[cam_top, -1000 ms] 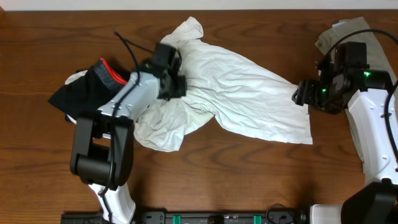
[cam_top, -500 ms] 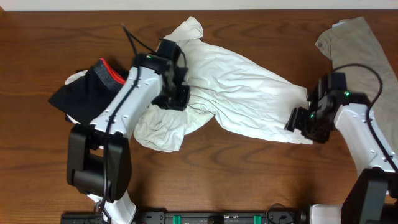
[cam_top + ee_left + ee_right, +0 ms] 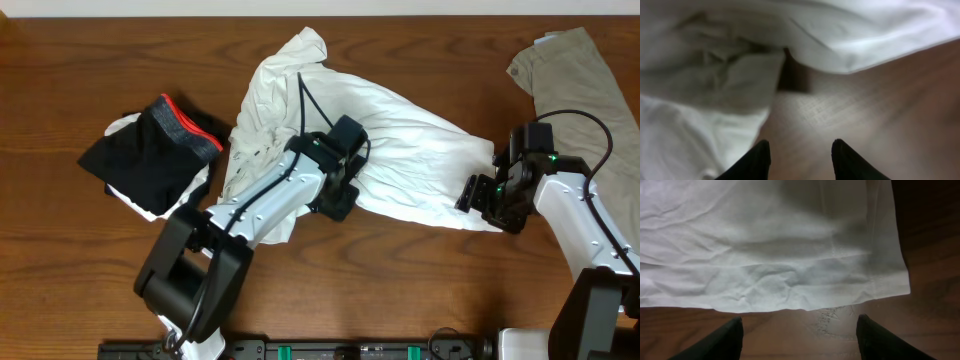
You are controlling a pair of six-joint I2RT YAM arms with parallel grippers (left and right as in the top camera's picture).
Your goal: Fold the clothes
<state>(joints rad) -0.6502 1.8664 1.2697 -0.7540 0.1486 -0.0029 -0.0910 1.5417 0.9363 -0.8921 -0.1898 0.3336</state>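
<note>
The white T-shirt [image 3: 400, 150] lies crumpled across the middle of the table; some dark print shows on its left part. My left gripper [image 3: 338, 205] is open and empty over bare wood at the shirt's lower middle edge, with folds of the shirt [image 3: 715, 75] just ahead and to the left of its fingers [image 3: 801, 142]. My right gripper [image 3: 472, 195] is open and empty at the shirt's lower right corner, its fingers [image 3: 800, 319] over wood just short of the hem [image 3: 765, 245]. The black garment [image 3: 150, 155] with a red-edged grey waistband lies at the left. The khaki-grey garment [image 3: 570, 70] lies at the far right.
The wooden table [image 3: 80, 280] shows bare wood along the front and at the far left. A dark rail [image 3: 350, 350] runs along the front edge. A white piece of cloth [image 3: 135, 200] shows under the black garment.
My left arm swung right and down from the shirt's upper left to its lower middle edge. My right arm came down to the shirt's lower right corner, then held still.
</note>
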